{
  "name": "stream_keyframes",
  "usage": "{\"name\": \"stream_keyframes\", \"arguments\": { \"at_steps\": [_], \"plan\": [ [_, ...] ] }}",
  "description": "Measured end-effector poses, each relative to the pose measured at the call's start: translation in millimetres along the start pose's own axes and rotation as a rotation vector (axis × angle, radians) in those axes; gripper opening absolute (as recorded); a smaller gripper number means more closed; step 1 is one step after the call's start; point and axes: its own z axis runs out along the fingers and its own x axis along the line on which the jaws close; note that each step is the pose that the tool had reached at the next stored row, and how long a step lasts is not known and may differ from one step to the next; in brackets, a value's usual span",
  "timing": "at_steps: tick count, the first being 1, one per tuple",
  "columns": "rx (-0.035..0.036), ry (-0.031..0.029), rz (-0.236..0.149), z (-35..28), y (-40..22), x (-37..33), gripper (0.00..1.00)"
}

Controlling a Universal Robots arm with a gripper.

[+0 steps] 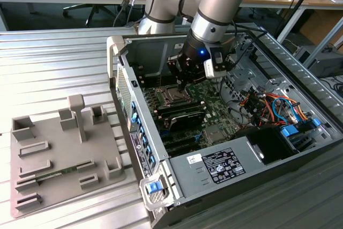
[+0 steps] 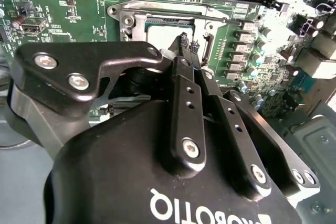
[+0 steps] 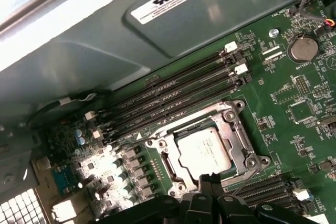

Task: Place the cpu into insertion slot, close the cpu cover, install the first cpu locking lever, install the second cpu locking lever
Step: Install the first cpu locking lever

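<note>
We see the gripper (image 1: pixel 182 83) inside an open computer case (image 1: pixel 278 148), just above the slot (image 3: pixel 205 148) on the green board (image 3: pixel 294 103). In both wrist views its fingers (image 2: pixel 184 56) are pressed together at the tips, with nothing between them, right at the edge of the slot. The cpu (image 3: pixel 203 149) lies flat in the slot, its silvery face showing through the cut-out of the cover (image 3: pixel 236 135), which lies closed over it. A thin lever (image 2: pixel 173 15) runs along one side of the cover. Long black memory slots (image 3: pixel 168 98) run beside the slot. On the counter (image 1: pixel 53 52), at the exterior view's left, sits a grey tray (image 1: pixel 59 154).
</note>
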Motion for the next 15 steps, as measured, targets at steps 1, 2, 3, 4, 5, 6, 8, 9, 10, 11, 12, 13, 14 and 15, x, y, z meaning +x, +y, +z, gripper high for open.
{"name": "stream_keyframes", "arguments": {
  "at_steps": [1, 2, 3, 4, 5, 6, 8, 9, 10, 11, 12, 13, 14, 15],
  "plan": [
    [0.0010, -0.0006, -0.011, 0.0, 0.0, 0.0, 0.11],
    [0.0016, -0.0010, -0.018, 0.0, 0.0, 0.0, 0.11],
    [0.0026, -0.0016, -0.029, 0.0, 0.0, 0.0, 0.11],
    [0.0039, -0.0026, -0.045, 0.0, 0.0, 0.0, 0.11],
    [0.0053, -0.0035, -0.060, 0.0, 0.0, 0.0, 0.11],
    [0.0061, -0.0041, -0.074, 0.0, 0.0, 0.0, 0.11],
    [0.0058, -0.0043, -0.089, 0.0, 0.0, 0.0, 0.11],
    [-0.0027, -0.0014, -0.102, 0.0, 0.0, 0.0, 0.11],
    [-0.0302, 0.0090, -0.115, 0.0, 0.0, 0.0, 0.11],
    [-0.0412, 0.0131, -0.126, 0.0, 0.0, 0.0, 0.11],
    [-0.0416, 0.0133, -0.150, 0.0, 0.0, 0.1, 0.11],
    [-0.0415, 0.0133, -0.168, 0.0, 0.0, 0.0, 0.11],
    [-0.0413, 0.0133, -0.182, 0.0, 0.0, 0.0, 0.11],
    [-0.0414, 0.0136, -0.201, 0.0, 0.0, 0.0, 0.11]
  ]
}}
